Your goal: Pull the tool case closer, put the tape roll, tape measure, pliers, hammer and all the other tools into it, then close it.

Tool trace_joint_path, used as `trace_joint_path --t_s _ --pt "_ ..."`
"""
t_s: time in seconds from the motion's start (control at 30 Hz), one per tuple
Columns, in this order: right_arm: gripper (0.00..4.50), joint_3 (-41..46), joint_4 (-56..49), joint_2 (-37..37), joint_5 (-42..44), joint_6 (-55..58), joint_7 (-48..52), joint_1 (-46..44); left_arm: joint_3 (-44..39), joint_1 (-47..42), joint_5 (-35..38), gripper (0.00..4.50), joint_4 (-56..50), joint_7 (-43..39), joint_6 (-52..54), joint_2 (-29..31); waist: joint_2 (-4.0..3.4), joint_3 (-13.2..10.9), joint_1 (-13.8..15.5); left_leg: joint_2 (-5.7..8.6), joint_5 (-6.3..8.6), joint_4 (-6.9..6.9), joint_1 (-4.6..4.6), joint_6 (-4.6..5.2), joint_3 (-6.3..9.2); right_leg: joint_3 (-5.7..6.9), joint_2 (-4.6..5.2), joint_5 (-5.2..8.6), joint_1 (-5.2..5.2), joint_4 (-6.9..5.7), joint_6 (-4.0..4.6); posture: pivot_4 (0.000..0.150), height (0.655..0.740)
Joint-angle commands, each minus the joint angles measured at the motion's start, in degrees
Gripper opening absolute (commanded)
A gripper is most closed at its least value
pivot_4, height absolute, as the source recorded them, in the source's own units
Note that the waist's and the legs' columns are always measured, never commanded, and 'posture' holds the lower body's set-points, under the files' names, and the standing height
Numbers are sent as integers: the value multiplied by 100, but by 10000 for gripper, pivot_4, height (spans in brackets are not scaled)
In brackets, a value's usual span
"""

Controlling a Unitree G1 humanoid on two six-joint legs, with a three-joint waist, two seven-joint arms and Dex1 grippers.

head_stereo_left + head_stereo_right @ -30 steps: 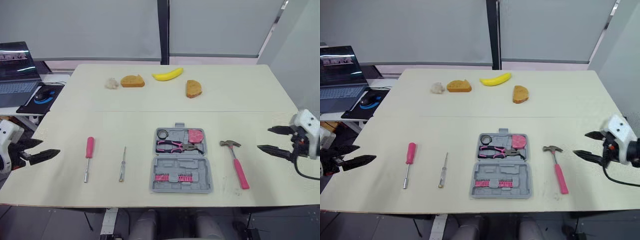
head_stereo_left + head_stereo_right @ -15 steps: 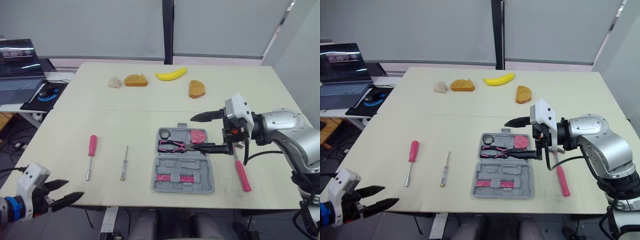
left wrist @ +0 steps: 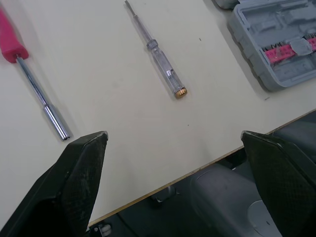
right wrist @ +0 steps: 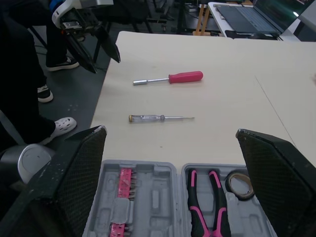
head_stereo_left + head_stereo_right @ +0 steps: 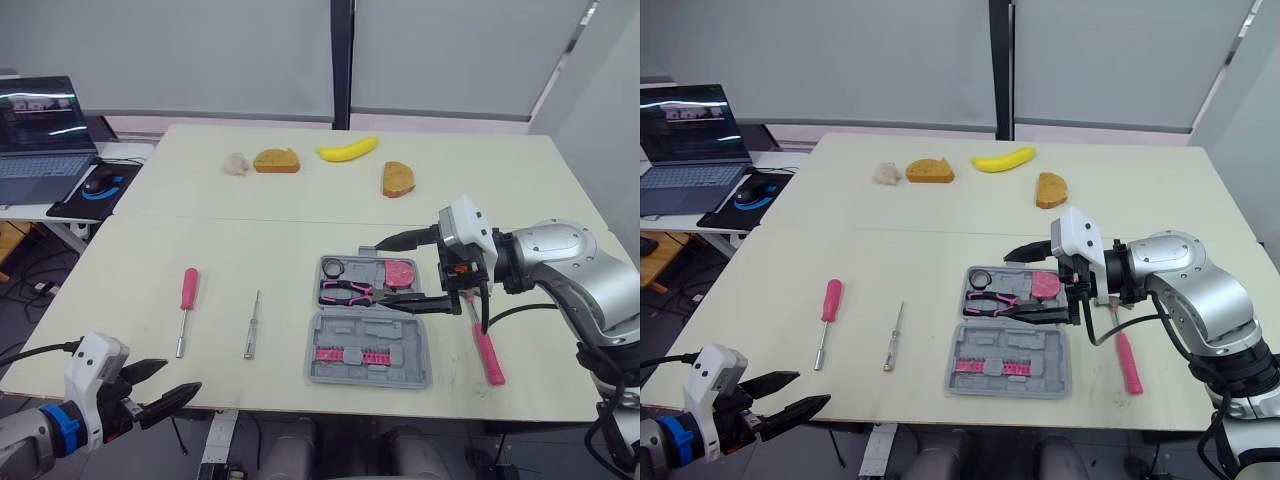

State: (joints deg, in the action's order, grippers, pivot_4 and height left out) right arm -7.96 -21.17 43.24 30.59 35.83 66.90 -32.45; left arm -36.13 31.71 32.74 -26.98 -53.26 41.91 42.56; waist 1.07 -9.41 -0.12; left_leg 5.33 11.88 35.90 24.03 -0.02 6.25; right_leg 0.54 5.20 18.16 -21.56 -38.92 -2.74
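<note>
1. Side desk, left of the table (image 5: 250,240): an open laptop (image 5: 40,130) and a mouse (image 5: 100,183).
2. Left gripper (image 5: 182,375): fingers spread wide and released, holding nothing. It hangs off the table's near-left corner, near the nut driver's metal tip.
3. Nut driver (image 5: 185,305), pink handle: flat on the table, left of centre, handle toward the far side.
4. Tester screwdriver (image 5: 251,325), clear handle: flat on the table, just right of the nut driver and not touching it.
5. Far edge of the table: a whitish lump (image 5: 235,164), a bread slice (image 5: 270,160), a banana (image 5: 347,150) and a second bread piece (image 5: 397,179).
6. Tool case (image 5: 370,335), grey: lies open near the table's front edge. The far half holds the tape roll (image 5: 331,267), the pliers (image 5: 345,292) and the pink tape measure (image 5: 398,272). The near half holds a row of pink bits (image 5: 345,355).
7. Right gripper (image 5: 382,271): fingers spread wide, gripping nothing, over the case's far half. One finger reaches past the far rim and the other lies above the pliers.
8. Hammer (image 5: 483,340), pink handle: on the table just right of the case, outside it, with its head partly hidden behind the right wrist.
</note>
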Motion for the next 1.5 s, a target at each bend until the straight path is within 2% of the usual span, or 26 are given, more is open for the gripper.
trace_joint_path --t_s 0.03,0.13,0.2,0.37,0.57,0.63,1.13,1.23,1.5 --pt "44690 154 -202 122 0 -108 -5 -1 -70 -130 163 45000 -182 203 -104 -185 0 0 0 0 0 -1 -1 0 1 1 0 0 0 0 0 1500 7400" --pt "44690 142 -177 156 -50 -163 -27 23 490 -333 57 45000 -530 781 -44 -581 0 0 5 0 1 0 -2 -1 1 1 0 0 5 3 0 1500 7400" --pt "44690 130 -194 160 -96 -197 -70 56 1026 -592 -390 45000 -590 1457 -196 -963 2 1 8 1 1 1 -1 -1 1 1 0 0 9 3 0 1500 7400" --pt "44690 152 -238 171 -114 -198 -163 140 1998 -1237 -1269 45000 -495 2884 -456 -1913 7 2 38 1 0 4 -4 -1 5 7 -3 -1 23 -1 -2 1500 7400" --pt "44690 160 -258 197 -180 -219 -225 190 3078 -1761 -2092 45000 -170 3968 -440 -2684 8 1 49 4 0 5 -3 -1 -2 2 -5 -4 35 -2 -8 1500 7400" --pt "44690 168 -281 202 -184 -212 -244 206 3214 -1974 -2293 45000 53 4371 -315 -2952 8 1 61 5 0 7 -2 -2 -1 5 -5 -5 36 -4 -9 1500 7400" --pt "44690 211 -284 247 -228 -232 -398 250 3304 -2374 -2507 45000 585 4735 -116 -3232 10 0 59 5 0 7 -3 -2 0 5 -8 -5 36 -4 -10 1500 7400" --pt "45000 217 -304 244 -213 -214 -421 255 3313 -2456 -2504 38944 662 4719 -105 -3228 10 0 60 5 0 7 -3 -2 0 6 -8 -5 37 -4 -11 1500 7400" --pt "45000 236 -309 270 -210 -224 -479 272 3269 -2430 -2502 13443 614 4811 -4 -3284 10 0 60 6 0 7 -3 -2 1 6 -7 -5 37 -4 -11 1500 7400"
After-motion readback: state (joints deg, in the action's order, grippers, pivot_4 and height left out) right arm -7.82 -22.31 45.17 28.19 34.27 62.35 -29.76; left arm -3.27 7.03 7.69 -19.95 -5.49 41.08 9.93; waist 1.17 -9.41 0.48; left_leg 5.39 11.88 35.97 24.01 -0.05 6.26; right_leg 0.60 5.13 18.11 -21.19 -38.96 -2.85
